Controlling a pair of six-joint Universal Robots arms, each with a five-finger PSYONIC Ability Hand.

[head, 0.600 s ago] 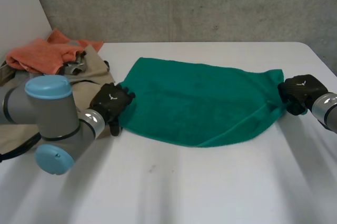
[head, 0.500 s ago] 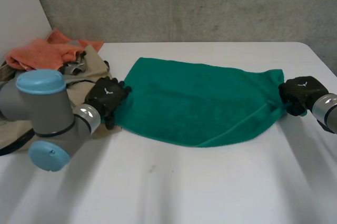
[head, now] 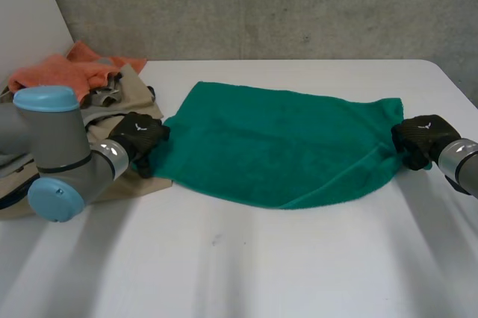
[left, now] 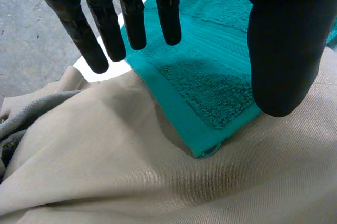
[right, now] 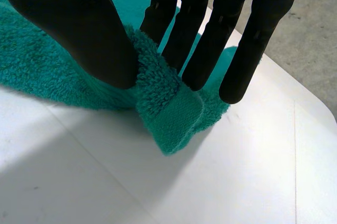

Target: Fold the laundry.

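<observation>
White table [head: 261,273], green towel [head: 276,146]; right hand [head: 422,139] fingers [right: 202,40] pinching its corner; left hand [head: 138,135] fingers [left: 131,13] apart

White table [head: 246,266], rough grey concrete wall [head: 261,4] behind it, white panel [head: 30,27] at left

The left arm [head: 46,140] is built grey, capped light blue. The left hand [head: 139,133] and right hand [head: 423,133] are finished black.

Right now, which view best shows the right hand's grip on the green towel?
Right wrist view: the right hand pinches a bunched corner of the green towel between thumb and fingers. Head view shows that hand from behind, at the towel's end. Left wrist view shows the other end, on beige cloth.
</observation>
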